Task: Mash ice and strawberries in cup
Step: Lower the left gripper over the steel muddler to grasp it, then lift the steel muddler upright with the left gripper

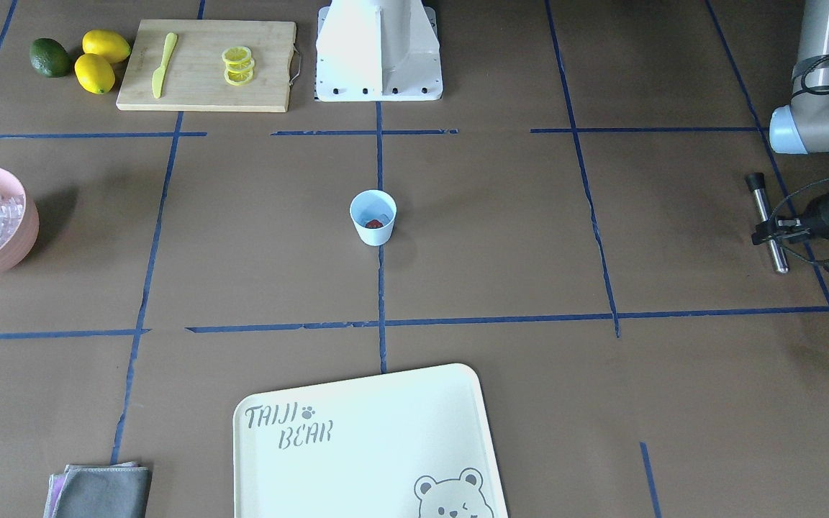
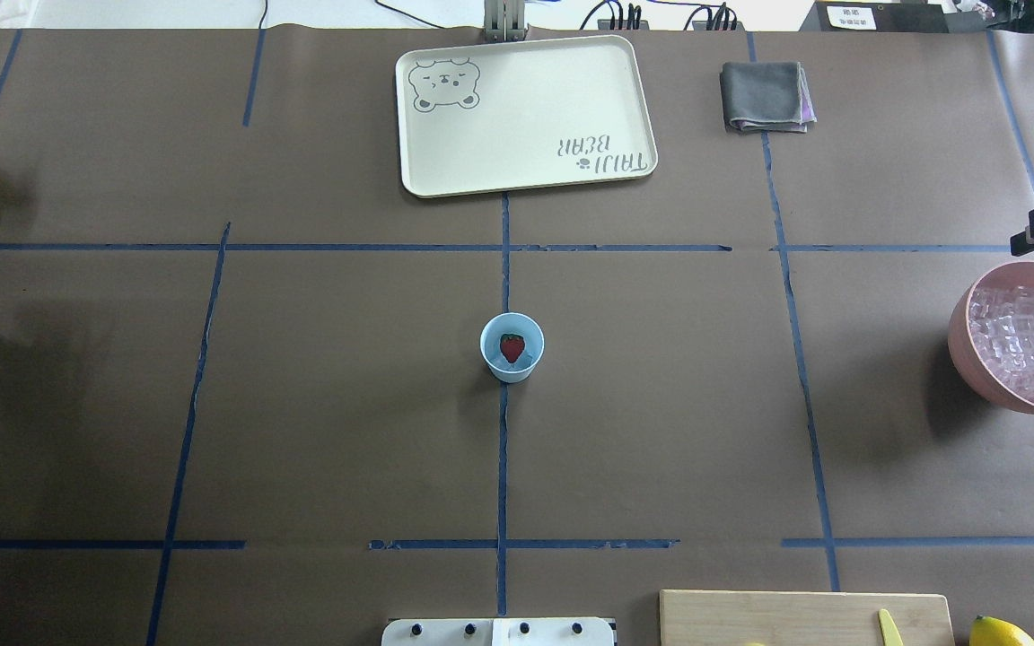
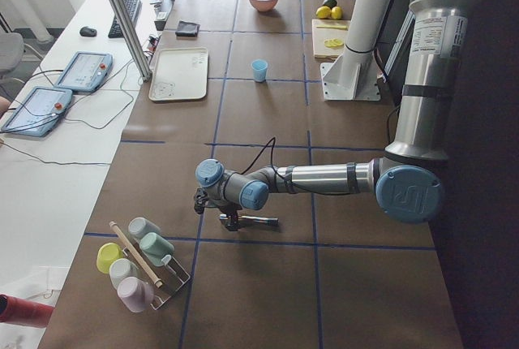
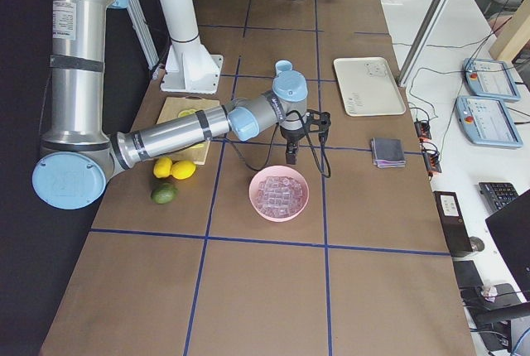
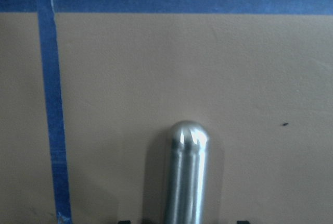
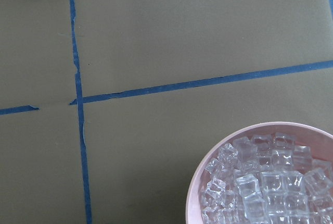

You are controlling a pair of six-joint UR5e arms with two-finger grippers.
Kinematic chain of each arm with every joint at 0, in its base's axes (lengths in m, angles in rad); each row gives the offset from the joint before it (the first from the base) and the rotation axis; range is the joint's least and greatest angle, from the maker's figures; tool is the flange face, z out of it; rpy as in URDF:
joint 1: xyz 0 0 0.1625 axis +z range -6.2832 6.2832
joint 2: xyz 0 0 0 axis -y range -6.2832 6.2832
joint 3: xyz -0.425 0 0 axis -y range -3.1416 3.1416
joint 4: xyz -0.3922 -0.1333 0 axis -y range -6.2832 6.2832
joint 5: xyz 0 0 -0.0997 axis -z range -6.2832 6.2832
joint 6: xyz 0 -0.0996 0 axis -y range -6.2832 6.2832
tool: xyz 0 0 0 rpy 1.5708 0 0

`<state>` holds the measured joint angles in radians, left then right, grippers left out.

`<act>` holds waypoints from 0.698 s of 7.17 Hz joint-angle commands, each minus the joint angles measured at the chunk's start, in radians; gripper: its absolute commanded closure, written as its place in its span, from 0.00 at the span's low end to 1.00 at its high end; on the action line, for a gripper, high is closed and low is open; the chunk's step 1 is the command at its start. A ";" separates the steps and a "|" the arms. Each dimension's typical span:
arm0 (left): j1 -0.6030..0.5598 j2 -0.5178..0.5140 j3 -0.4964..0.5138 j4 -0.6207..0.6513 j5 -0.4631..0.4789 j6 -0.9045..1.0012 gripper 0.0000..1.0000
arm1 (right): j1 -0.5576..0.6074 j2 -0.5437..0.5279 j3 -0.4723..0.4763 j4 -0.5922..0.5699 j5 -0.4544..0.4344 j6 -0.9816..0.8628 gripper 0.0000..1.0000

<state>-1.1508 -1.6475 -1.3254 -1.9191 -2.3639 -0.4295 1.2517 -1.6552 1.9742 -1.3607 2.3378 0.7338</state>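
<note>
1 light-blue cup with 1 strawberry inside. 1 pink bowl of ice, too many cubes to count. 2 lemons, 1 dark green fruit. 1 cutting board bearing 1 yellow knife and 3 lemon slices. 1 tray, 1 folded cloth, 1 metal rod. 1 wire rack holding 5 pastel cups.

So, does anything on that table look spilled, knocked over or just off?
Nothing much. The cup stands upright with the strawberry inside, and the ice sits all in the pink bowl, none spilled. The left hand is closing on a metal rod, lying level. Only the blue tape lines show gaps and small tears.
</note>
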 commanded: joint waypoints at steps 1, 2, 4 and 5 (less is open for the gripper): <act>0.002 0.000 0.003 0.000 0.000 0.000 0.46 | 0.000 0.000 0.000 0.000 0.000 -0.001 0.00; 0.002 0.000 0.005 0.000 0.000 0.000 0.78 | 0.000 0.000 0.000 0.000 0.000 -0.001 0.00; 0.003 0.000 0.002 0.002 -0.002 0.000 1.00 | 0.000 0.000 0.000 0.000 0.000 -0.001 0.00; 0.003 0.000 -0.011 0.008 -0.017 -0.002 1.00 | 0.000 0.000 0.002 0.000 0.000 0.001 0.00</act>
<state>-1.1477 -1.6475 -1.3257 -1.9162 -2.3685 -0.4298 1.2517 -1.6551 1.9741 -1.3606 2.3378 0.7336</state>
